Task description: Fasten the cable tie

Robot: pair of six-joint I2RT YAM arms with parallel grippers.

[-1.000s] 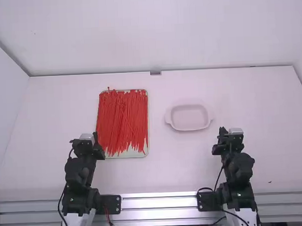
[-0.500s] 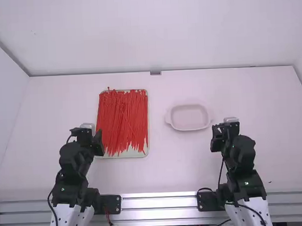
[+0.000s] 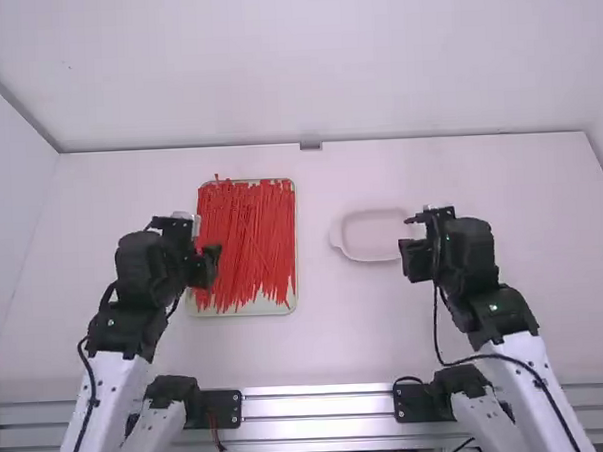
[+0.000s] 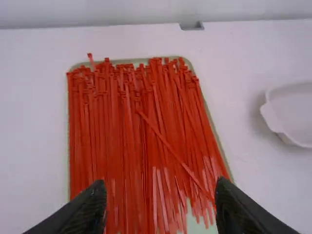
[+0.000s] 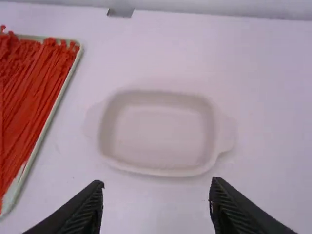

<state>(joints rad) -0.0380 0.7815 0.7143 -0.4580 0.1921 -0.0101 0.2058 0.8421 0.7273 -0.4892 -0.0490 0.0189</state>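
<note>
White table [image 3: 479, 168] is holding a tray [image 3: 293, 304] of red cable ties [image 3: 244, 243], sitting at 9 o'clock from the white dish [image 3: 353, 219]. Both arms are rising off rest. The left gripper [image 4: 158, 204] is hovering over the ties and the right gripper [image 5: 156, 204] by the dish, jaws spread and empty, so the pick's just starting.

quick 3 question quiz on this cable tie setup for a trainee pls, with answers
1. True or false: the white dish already holds a cable tie.
2. Multiple choice: the red cable ties lie A) on a pale tray B) in a box C) in the white dish.
3. Short answer: what state are the left gripper and the right gripper in?

Key
1. False, the dish is empty.
2. A.
3. Both are open and hold nothing.
</note>
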